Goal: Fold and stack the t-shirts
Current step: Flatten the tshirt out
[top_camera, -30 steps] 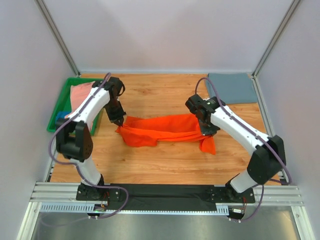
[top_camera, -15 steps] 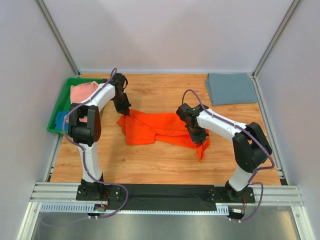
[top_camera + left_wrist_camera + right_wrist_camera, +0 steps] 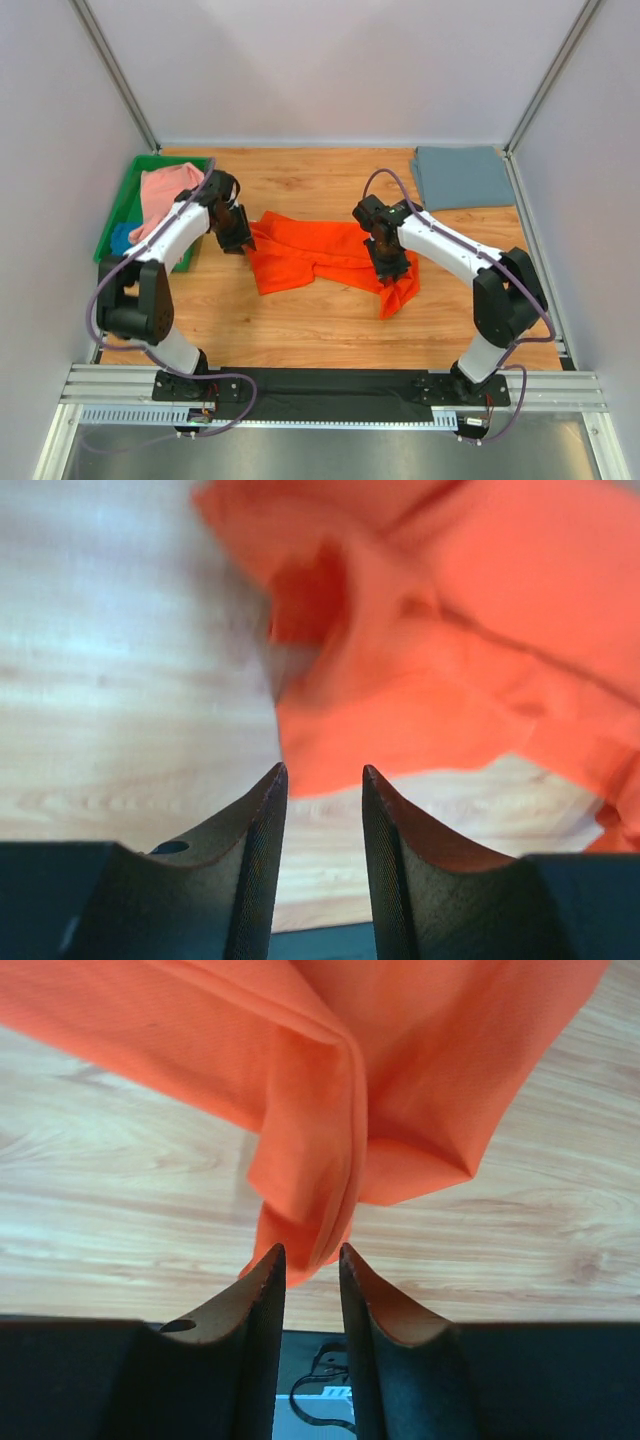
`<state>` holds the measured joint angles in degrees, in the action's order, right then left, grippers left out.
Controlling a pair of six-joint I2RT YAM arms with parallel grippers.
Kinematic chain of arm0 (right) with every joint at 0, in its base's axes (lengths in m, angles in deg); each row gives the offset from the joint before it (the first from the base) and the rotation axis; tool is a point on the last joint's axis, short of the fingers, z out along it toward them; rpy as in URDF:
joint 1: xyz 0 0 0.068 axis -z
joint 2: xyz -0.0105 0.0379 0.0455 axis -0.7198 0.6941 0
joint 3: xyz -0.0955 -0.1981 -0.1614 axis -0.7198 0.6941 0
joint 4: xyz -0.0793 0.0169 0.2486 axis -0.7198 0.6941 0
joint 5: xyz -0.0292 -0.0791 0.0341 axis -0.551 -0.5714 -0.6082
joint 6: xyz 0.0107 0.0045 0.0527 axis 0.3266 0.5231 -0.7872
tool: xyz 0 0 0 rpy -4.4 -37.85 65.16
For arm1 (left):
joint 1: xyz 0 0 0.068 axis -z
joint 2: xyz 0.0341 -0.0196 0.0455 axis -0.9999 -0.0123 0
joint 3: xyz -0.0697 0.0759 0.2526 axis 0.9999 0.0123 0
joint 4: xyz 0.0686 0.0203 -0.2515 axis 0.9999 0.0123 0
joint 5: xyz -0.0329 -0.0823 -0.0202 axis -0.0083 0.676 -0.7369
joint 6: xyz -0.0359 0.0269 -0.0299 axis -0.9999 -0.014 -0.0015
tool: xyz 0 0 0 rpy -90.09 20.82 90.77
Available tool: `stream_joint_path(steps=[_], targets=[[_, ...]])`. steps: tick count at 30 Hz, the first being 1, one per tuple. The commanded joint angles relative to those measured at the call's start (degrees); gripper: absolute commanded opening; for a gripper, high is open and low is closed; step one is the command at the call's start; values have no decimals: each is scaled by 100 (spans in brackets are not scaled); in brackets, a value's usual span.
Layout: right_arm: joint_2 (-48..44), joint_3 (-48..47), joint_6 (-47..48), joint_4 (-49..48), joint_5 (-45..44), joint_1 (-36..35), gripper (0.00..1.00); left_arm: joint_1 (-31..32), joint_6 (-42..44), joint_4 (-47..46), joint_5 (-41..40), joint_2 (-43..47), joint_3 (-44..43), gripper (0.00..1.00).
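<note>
A bright orange t-shirt (image 3: 318, 252) lies crumpled across the middle of the wooden table. My left gripper (image 3: 240, 243) sits at its left edge, jaws open. In the left wrist view the orange cloth (image 3: 450, 630) lies just beyond the left gripper (image 3: 324, 775), with nothing between the fingers. My right gripper (image 3: 388, 268) hovers over the shirt's right end, jaws slightly open. A hanging fold of orange cloth (image 3: 400, 1060) ends right at the tips of the right gripper (image 3: 312, 1252). A slate grey-blue t-shirt (image 3: 462, 177) lies folded at the back right.
A green plastic tray (image 3: 115, 222) stands at the left edge of the table, holding a salmon pink shirt (image 3: 165, 190) and a bit of blue cloth (image 3: 122, 240). Grey walls close in the table on three sides.
Both grippers were shut on the orange shirt, holding it stretched; now both have opened and the shirt has slumped onto the table. The left gripper has barely moved sideways.
</note>
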<state>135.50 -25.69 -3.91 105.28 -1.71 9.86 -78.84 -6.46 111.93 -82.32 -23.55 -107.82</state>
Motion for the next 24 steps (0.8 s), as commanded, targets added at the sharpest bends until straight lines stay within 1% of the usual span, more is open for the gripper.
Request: stream_joint_path(steps=[1, 2, 4, 6, 10, 15, 18, 21, 24], targets=[[-472, -245, -311, 118, 641, -3, 30, -18, -240, -803, 132, 894, 830, 43], [-516, -219, -425, 110, 703, -3, 32, -18, -310, -918, 167, 999, 1268, 43], [-656, -113, -505, 127, 826, 6, 33, -18, -390, -1129, 229, 1202, 1718, 43], [-797, 36, -584, 136, 818, 6, 33, -18, -574, -1174, 264, 1342, 1913, 43], [-1078, 352, -699, 145, 818, -20, 32, 35, -803, -1587, 510, 1545, 2413, 43], [-1307, 748, -980, 66, 818, -134, 31, 219, -1224, -1692, 616, 1282, 2590, 43], [-1456, 933, -1111, -4, 818, -126, 31, 509, -1452, -1710, 493, 1124, 2652, 42], [-1527, 986, -1130, 21, 809, -135, 31, 720, -1663, -1466, 125, 983, 2626, 41], [-1606, 959, -1112, 83, 722, -135, 32, 773, -1848, -1193, -201, 895, 2626, 40]])
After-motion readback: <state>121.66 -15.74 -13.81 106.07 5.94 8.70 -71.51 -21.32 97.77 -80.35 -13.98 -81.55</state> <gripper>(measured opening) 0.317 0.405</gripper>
